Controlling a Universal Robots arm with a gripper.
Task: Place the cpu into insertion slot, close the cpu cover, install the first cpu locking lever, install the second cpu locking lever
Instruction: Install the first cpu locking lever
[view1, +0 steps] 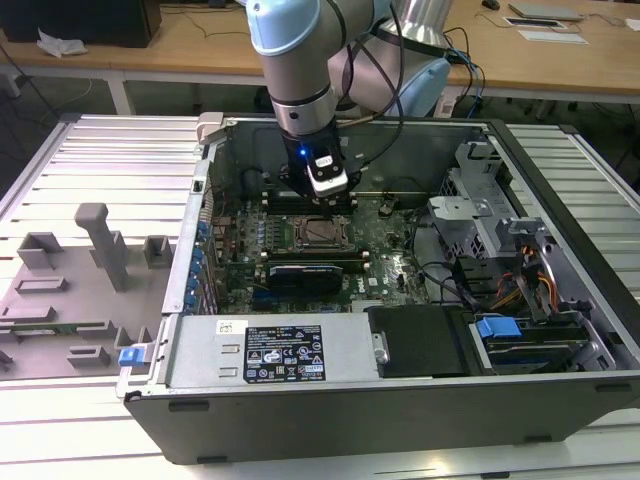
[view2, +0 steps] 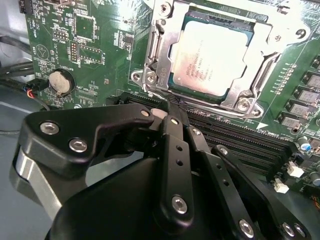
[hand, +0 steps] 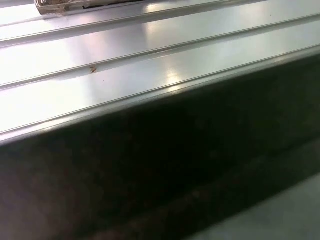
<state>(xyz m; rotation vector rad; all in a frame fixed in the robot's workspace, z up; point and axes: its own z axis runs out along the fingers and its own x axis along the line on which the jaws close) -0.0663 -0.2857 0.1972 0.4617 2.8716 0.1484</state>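
The cpu (view2: 210, 55), a pale silver square chip, lies flat in the socket on the green motherboard (view2: 95, 45). The cpu cover (view2: 162, 60), a metal frame with a cut-out centre, lies down around the chip's edges. My gripper (view2: 167, 106) hangs just off the socket's edge with its black fingers (view2: 175, 135) pressed together. A thin wire lever end (view2: 152, 92) runs by the socket corner close to the fingertips; I cannot tell if they touch it. In the exterior view the gripper (view1: 328, 200) hovers just behind the socket (view1: 322, 233), inside the open computer case (view1: 560, 160).
Black memory slots (view2: 240, 137) run beside the socket under the fingers. A coin battery (view2: 60, 82) sits on the board. In the case are a power supply (view1: 285, 350), drive cages (view1: 480, 190) and cables (view1: 530, 275). Grey fixtures (view1: 100, 245) stand at the exterior view's left. The first wrist view looks on a ribbed metal surface (hand: 150, 50).
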